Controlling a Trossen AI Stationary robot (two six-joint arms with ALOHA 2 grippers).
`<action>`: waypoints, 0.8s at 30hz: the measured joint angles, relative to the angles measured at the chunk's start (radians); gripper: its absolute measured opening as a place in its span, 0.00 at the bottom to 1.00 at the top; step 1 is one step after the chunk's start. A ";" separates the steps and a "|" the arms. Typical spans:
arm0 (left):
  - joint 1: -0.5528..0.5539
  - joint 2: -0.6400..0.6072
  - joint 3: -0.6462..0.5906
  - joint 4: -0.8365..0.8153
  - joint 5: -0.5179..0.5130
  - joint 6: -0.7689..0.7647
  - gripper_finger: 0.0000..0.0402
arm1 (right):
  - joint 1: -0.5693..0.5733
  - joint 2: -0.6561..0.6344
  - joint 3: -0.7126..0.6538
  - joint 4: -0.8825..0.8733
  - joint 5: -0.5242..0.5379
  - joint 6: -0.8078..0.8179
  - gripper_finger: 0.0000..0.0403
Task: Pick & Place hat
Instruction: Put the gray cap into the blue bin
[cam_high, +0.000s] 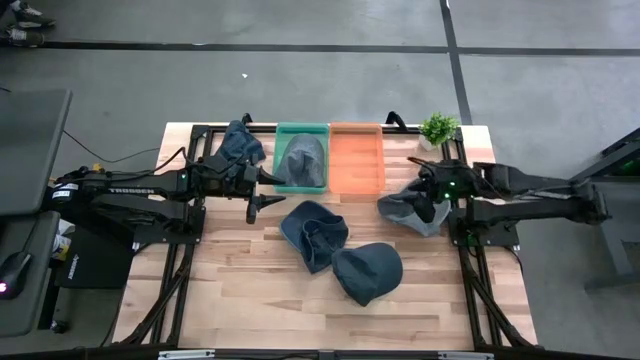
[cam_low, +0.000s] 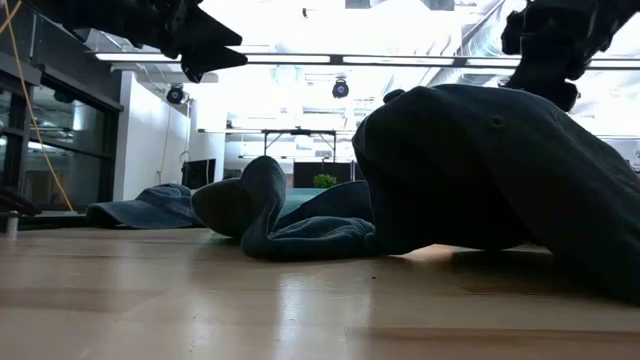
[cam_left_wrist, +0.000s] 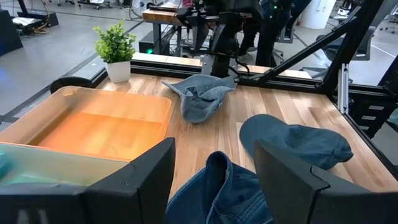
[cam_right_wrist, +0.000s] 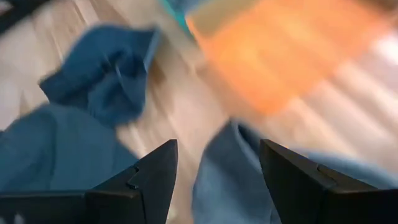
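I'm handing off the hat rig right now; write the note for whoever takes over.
Left gripper: jaws open, empty, hovering beside the green bin.
Right gripper: jaws open, over the light blue hat by the orange bin; no grip visible.
Hats: one grey hat in the green bin; one hat on the table at that bin's left; two dark hats mid-table, and.
Done: one hat binned. The orange bin is empty.
Left: four hats on the table, probably starting with the one under the right gripper.
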 joint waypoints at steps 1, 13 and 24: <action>0.000 0.000 0.000 0.000 0.000 0.000 0.53 | 0.004 0.030 0.023 -0.036 -0.014 0.024 0.55; 0.000 0.000 0.000 0.000 0.000 0.000 0.53 | 0.163 0.260 0.104 -0.206 -0.150 0.117 0.55; 0.000 0.000 0.000 0.001 0.000 0.000 0.53 | 0.378 0.346 0.104 -0.186 0.018 0.134 0.55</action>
